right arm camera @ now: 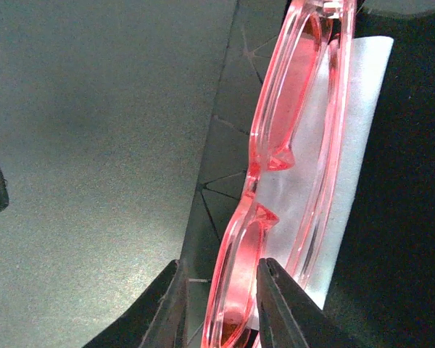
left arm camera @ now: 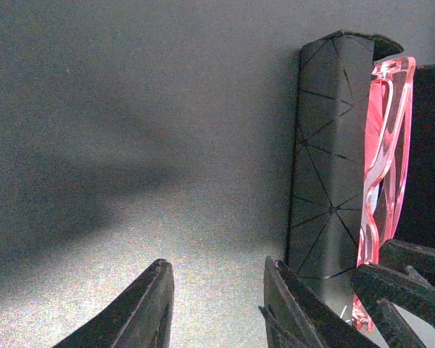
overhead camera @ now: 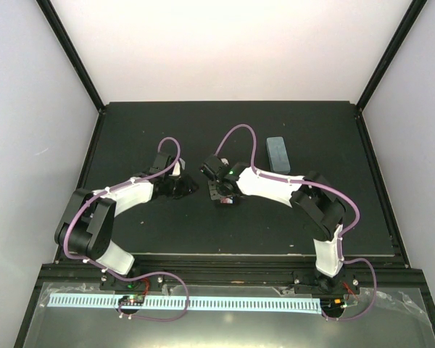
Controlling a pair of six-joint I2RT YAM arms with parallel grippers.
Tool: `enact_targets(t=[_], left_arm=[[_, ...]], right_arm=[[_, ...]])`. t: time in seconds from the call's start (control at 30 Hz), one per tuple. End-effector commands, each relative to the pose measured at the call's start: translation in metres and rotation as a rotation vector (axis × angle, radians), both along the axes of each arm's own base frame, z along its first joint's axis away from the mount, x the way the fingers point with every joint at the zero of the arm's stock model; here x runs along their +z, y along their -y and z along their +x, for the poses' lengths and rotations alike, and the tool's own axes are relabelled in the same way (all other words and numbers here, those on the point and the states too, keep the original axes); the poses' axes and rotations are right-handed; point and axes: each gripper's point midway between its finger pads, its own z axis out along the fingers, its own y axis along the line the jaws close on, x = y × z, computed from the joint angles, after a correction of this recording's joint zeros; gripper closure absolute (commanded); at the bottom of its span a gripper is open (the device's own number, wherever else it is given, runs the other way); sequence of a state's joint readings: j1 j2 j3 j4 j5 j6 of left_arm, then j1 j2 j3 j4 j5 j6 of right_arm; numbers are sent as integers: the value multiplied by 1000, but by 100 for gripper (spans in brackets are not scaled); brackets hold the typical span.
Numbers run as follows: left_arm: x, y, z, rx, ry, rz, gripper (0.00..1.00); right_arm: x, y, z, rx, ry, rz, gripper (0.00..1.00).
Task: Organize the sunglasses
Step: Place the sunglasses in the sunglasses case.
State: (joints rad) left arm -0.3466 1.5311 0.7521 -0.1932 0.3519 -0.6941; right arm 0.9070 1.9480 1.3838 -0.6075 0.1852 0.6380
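The red sunglasses [right arm camera: 275,130] stand on edge, folded, against a black case with a line pattern [right arm camera: 221,145], over a pale cloth [right arm camera: 359,123]. My right gripper [right arm camera: 220,262] is closing round one lens rim: the right finger sits between front and folded arm, the left finger on the outer side. In the left wrist view the red sunglasses [left arm camera: 384,159] rise beside the black case [left arm camera: 330,159]. My left gripper [left arm camera: 216,261] is open and empty over bare table, just left of the case. From above, the left gripper [overhead camera: 183,187] and right gripper [overhead camera: 223,194] sit close together mid-table. The black sunglasses are out of view.
A pale blue oblong case [overhead camera: 278,154] lies on the black table [overhead camera: 130,145] behind the right arm. White walls enclose the table on three sides. My right gripper's fingers [left arm camera: 402,279] show at the lower right of the left wrist view.
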Motion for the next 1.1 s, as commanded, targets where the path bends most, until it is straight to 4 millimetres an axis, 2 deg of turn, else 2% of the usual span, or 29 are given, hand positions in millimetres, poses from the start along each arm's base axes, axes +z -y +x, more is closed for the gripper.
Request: enact_targets(t=[0.0,0.3,0.47,0.73,1.07], left_arm=[[13,0,5,6,42,-21,67],[16,-3,3,9,48,-13,67],[24,-7,3,16,72,6,67],[27,-3,1,0,72,-16,66],[21,6,0,-30,50,-51,66]], right_arm=[[-7,-3,-2,-15,-13,8,72],[3,2,0,-46,22,42,92],[5,5,1,-62,28,48,98],[23,5,3,-59,38,178,99],[19,-9,-5,34,-62,334,99]])
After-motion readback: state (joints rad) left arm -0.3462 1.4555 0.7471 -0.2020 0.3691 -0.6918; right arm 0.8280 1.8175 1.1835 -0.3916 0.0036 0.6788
